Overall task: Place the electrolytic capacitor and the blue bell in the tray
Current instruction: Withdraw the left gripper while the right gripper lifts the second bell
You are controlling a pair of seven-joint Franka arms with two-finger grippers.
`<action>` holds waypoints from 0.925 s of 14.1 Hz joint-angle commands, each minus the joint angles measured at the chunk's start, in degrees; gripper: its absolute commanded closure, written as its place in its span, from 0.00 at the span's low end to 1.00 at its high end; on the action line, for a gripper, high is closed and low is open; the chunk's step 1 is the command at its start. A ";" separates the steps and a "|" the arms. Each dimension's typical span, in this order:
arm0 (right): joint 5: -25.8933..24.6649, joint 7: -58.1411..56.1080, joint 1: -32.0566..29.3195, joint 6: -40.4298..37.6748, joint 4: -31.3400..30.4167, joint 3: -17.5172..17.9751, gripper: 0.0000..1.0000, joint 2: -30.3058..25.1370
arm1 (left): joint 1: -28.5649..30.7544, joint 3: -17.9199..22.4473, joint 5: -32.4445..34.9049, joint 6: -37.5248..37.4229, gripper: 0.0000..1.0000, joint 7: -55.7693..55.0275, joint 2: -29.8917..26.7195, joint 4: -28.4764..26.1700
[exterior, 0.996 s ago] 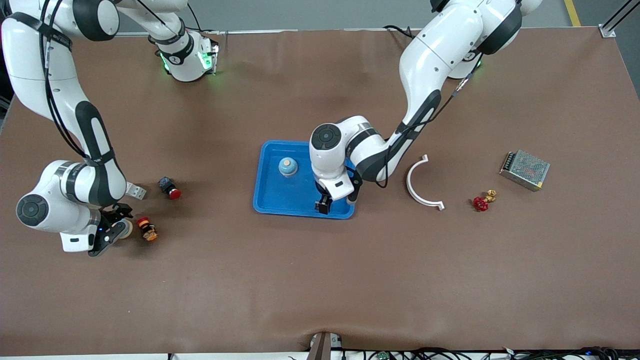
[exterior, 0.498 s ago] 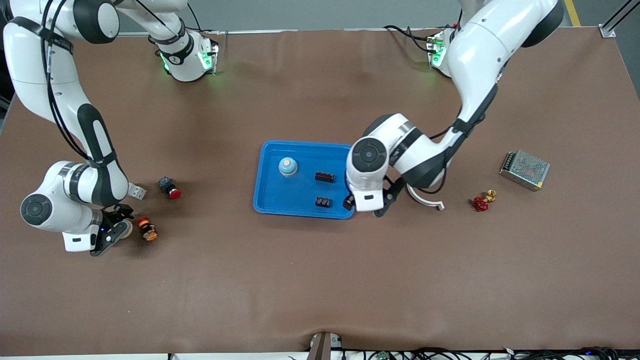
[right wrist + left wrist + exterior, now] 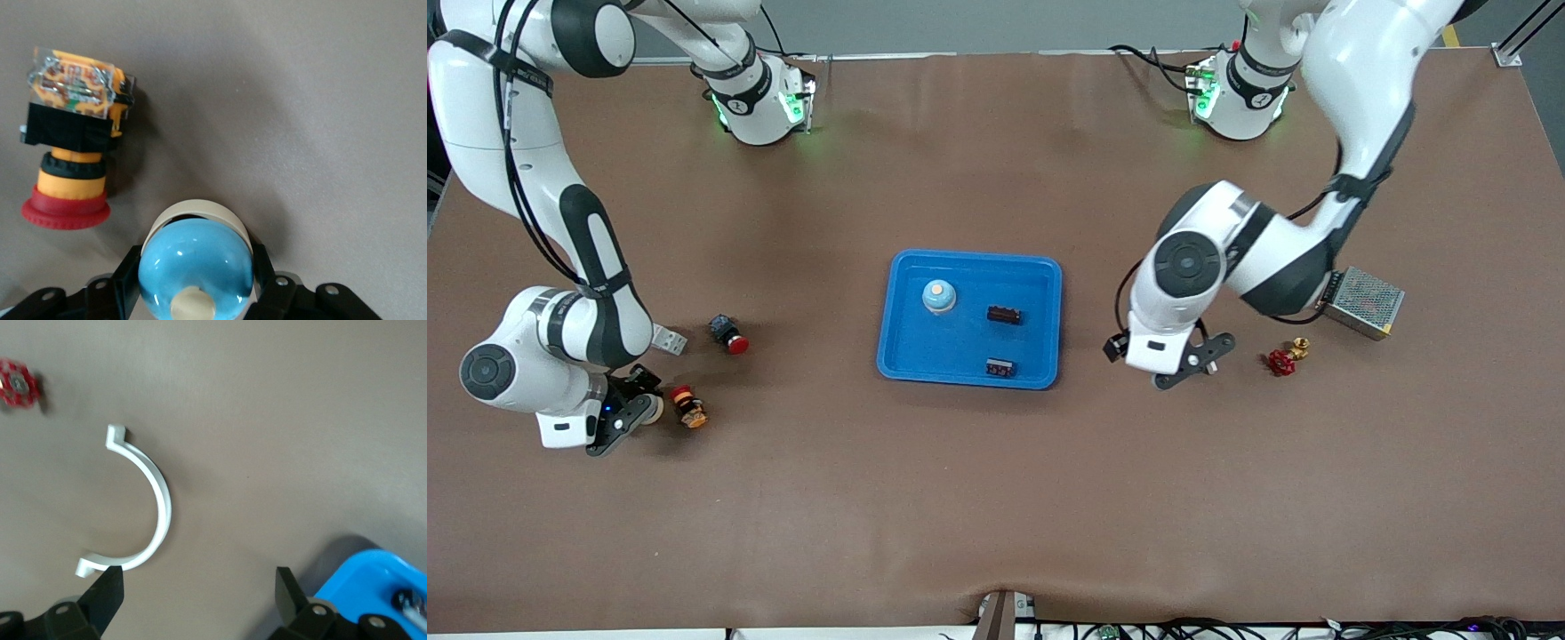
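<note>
- The right gripper [image 3: 633, 411] sits low at the right arm's end of the table, its fingers [image 3: 260, 267] clamped on either flank of a blue bell [image 3: 195, 267] (a glossy blue dome on a cream base, with a cream knob on top), which rests on the table surface.
- The left gripper [image 3: 1181, 366] hangs over bare table between the tray [image 3: 907, 356] and a red valve handwheel [image 3: 1281, 362]; its jaws are spread wide and carry nothing. In the left wrist view a white half-ring clamp [image 3: 150, 507] lies under it.
- Just beside the held bell lies an orange push-button switch [image 3: 687, 406] with a red cap, close to the right gripper.
- A second switch, black with a red cap [image 3: 729, 334], lies farther from the front camera than the orange one, with a small grey bracket [image 3: 668, 339] next to the right arm's wrist.
- The tray, near the table's middle, holds another blue bell [image 3: 939, 296] and two small black components [image 3: 1004, 315] (what they are I cannot tell).
- A metal mesh power supply [image 3: 1362, 302] sits toward the left arm's end, partly covered by that arm's elbow.
- Open brown table lies between the right gripper and the tray, and the whole strip nearest the front camera is bare.
</note>
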 commanded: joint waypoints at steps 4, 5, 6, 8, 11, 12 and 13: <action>1.31 6.89 1.57 -21.08 12.23 2.69 0.73 -3.51 | 11.18 -4.14 -2.87 -6.58 0.00 29.64 -11.10 1.39; 0.96 11.55 3.42 -26.00 15.57 2.60 0.75 -4.21 | 12.76 -4.14 -4.19 -8.77 0.00 33.68 -12.42 2.27; 0.61 16.38 5.87 -29.88 18.04 2.60 0.76 -5.00 | 14.34 -4.14 -4.64 -10.79 0.00 37.46 -14.00 2.37; 0.95 27.62 10.53 -34.56 20.17 2.68 0.76 -6.67 | 18.38 -4.14 -9.28 -11.17 0.00 42.75 -16.64 2.63; 1.48 46.70 18.17 -34.67 20.27 2.95 0.76 -7.91 | 22.87 -4.05 -12.46 -12.13 0.00 50.66 -18.84 4.20; 2.44 50.58 20.37 -34.14 20.27 3.04 0.76 -7.91 | 23.49 -3.96 -12.47 -12.83 0.00 51.81 -18.76 5.26; 4.97 55.76 22.40 -33.88 20.27 2.95 0.77 -7.91 | 23.67 -3.70 -12.55 -13.44 0.00 53.31 -18.76 6.05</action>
